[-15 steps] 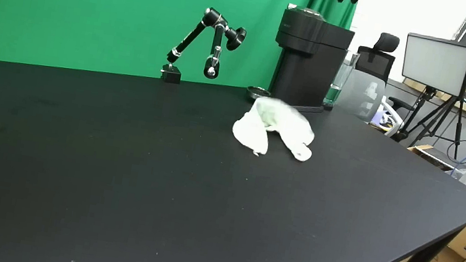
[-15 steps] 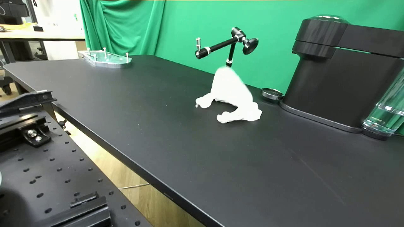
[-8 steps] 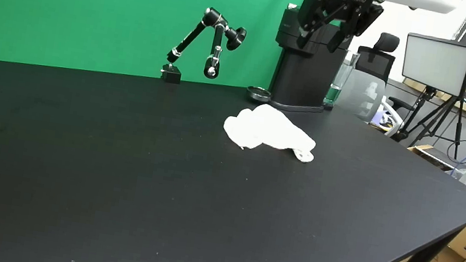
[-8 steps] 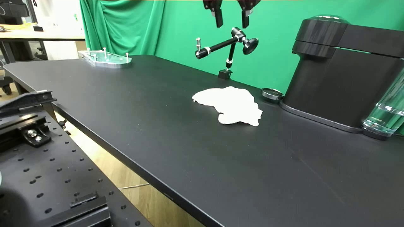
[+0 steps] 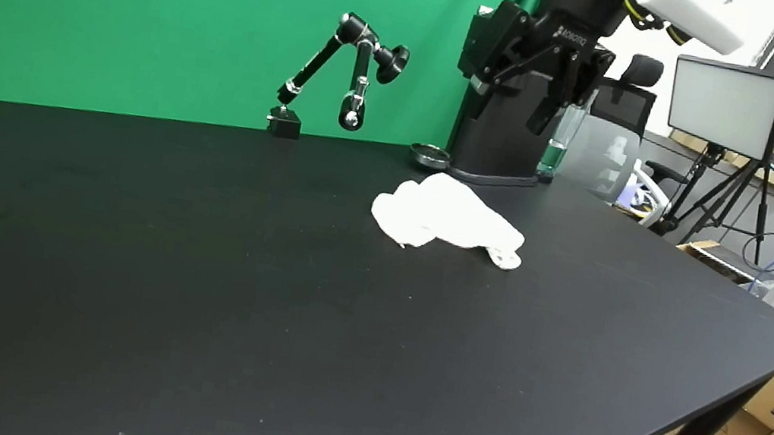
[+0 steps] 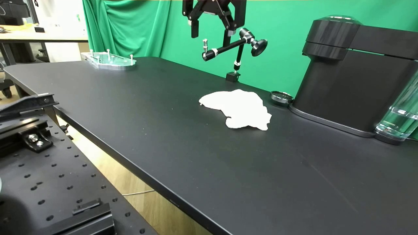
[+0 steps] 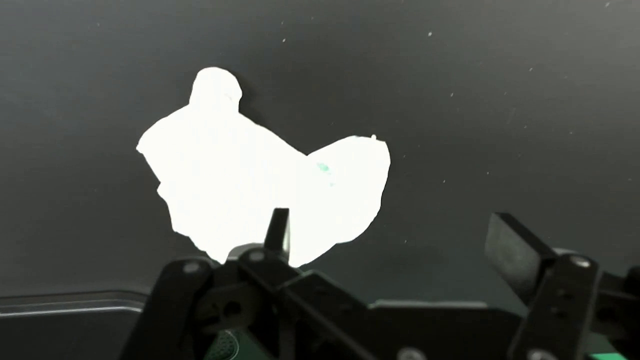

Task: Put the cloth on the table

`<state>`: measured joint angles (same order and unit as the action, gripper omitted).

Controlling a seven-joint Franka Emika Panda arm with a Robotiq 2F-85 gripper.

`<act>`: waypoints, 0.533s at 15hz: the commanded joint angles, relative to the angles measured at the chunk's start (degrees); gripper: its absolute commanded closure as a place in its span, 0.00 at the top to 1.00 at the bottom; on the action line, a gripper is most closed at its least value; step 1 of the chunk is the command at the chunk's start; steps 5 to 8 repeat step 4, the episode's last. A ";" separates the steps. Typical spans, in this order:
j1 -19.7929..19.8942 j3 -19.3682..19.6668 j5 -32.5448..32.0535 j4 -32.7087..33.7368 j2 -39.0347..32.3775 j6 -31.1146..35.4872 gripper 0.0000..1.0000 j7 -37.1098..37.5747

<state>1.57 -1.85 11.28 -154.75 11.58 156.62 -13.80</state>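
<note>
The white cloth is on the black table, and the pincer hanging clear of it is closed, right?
Not quite: the wrist view shows the pincer open, not closed. It does hang clear of the white cloth on the black table.

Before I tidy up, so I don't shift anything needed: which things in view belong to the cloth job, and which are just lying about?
Belong to the job:
white cloth, lying crumpled
black table under it
gripper, open, holding nothing

Just lying about, it seems:
black machine, probably a coffee maker
round dish beside it
jointed black stand
clear plate with posts
</note>
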 commanded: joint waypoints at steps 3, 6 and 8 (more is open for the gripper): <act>-2.81 4.21 -0.13 2.00 2.61 -9.95 1.00 -1.95; -2.87 4.36 -0.13 2.13 2.86 -10.79 1.00 -1.90; -2.87 4.36 -0.13 2.13 2.86 -10.79 1.00 -1.90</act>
